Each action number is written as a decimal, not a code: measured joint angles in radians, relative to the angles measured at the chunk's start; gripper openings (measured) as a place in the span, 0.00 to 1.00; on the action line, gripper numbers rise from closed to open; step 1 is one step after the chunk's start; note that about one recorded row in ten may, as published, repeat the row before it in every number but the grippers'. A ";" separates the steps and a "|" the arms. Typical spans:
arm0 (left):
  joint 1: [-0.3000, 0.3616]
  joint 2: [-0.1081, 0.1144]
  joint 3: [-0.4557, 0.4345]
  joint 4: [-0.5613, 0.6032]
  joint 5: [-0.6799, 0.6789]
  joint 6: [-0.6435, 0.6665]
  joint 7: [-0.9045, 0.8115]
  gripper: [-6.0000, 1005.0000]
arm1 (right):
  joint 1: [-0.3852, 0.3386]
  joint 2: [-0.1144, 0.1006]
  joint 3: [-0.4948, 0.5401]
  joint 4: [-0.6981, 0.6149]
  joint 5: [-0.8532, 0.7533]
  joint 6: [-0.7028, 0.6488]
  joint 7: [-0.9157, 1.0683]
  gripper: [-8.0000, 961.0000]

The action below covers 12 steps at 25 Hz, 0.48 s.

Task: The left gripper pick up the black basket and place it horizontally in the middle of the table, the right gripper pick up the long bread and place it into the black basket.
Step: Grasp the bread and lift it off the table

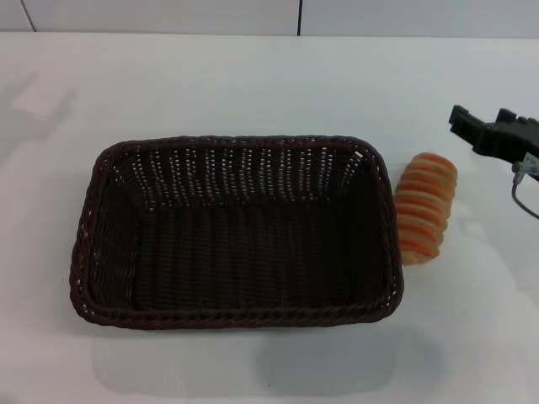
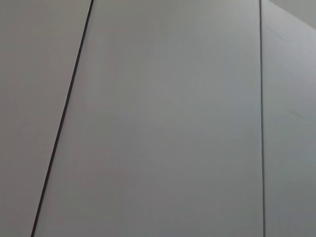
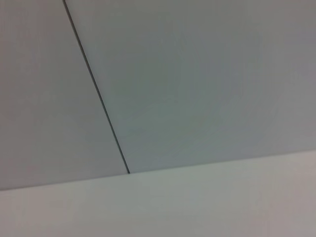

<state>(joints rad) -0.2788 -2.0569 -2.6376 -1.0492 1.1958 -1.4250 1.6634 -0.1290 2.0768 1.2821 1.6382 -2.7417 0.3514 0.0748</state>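
The black basket lies lengthwise across the middle of the white table, empty inside. The long bread, pale tan with orange-brown ridges, lies on the table just right of the basket's right rim. My right gripper is at the right edge of the head view, a little beyond and to the right of the bread, not touching it. It holds nothing, and its fingers look spread. My left gripper is out of view. Both wrist views show only the pale wall panels and, in the right one, the table edge.
A panelled wall runs along the table's far edge. Bare tabletop lies beyond the basket and to its left. A thin cable hangs from the right gripper near the right edge.
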 joint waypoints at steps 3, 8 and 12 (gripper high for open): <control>0.000 0.000 -0.001 -0.002 0.000 -0.001 0.000 0.81 | 0.015 -0.001 0.006 -0.004 0.001 0.043 0.022 0.70; 0.001 0.000 -0.001 -0.002 -0.001 0.000 0.001 0.81 | 0.052 -0.002 0.025 -0.028 0.013 0.114 0.027 0.70; 0.001 0.001 -0.001 -0.004 -0.001 0.000 0.001 0.81 | 0.083 -0.003 0.032 -0.071 0.037 0.133 0.024 0.70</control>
<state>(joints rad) -0.2776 -2.0561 -2.6385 -1.0528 1.1949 -1.4251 1.6644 -0.0462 2.0738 1.3140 1.5671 -2.7049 0.4845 0.0985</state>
